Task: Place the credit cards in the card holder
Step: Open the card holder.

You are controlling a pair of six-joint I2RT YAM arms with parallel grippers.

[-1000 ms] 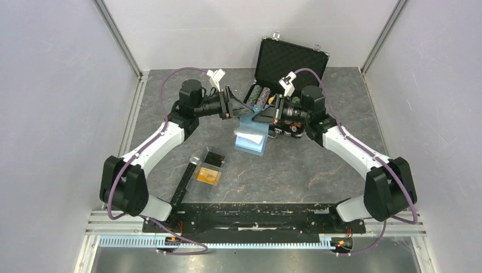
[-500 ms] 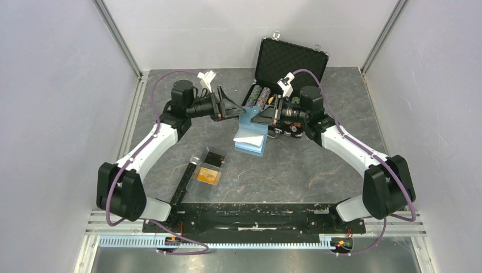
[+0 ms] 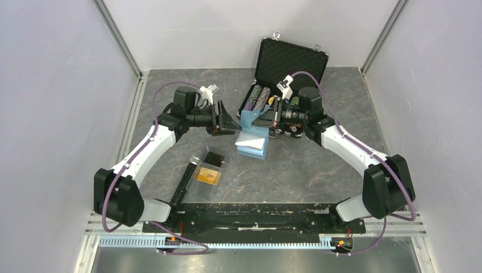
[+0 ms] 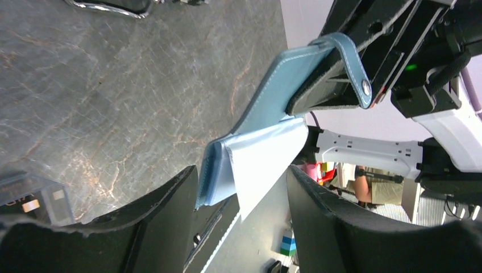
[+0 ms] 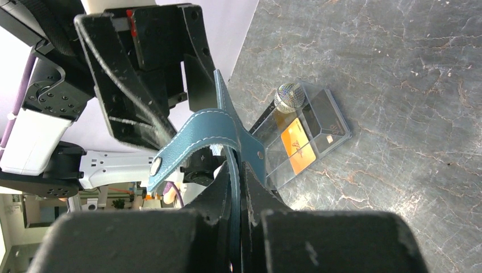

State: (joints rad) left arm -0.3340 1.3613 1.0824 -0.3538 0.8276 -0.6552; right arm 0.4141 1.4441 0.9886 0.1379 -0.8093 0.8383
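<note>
At mid-table, right gripper (image 3: 258, 120) clamps card holder (image 3: 252, 149) flap upright; left gripper (image 3: 230, 120) spread, empty, just beside; whitish inner sleeves protrude.

Left hand (image 3: 229, 121) now sits back to the left of the holder (image 3: 250, 149), with its fingertips at the holder's edge. A second ago it was up against the raised flap (image 3: 248, 119). Left arm (image 3: 149, 149) is drawn leftward and nearer the worktop's (image 3: 318, 170) front edge.
</note>
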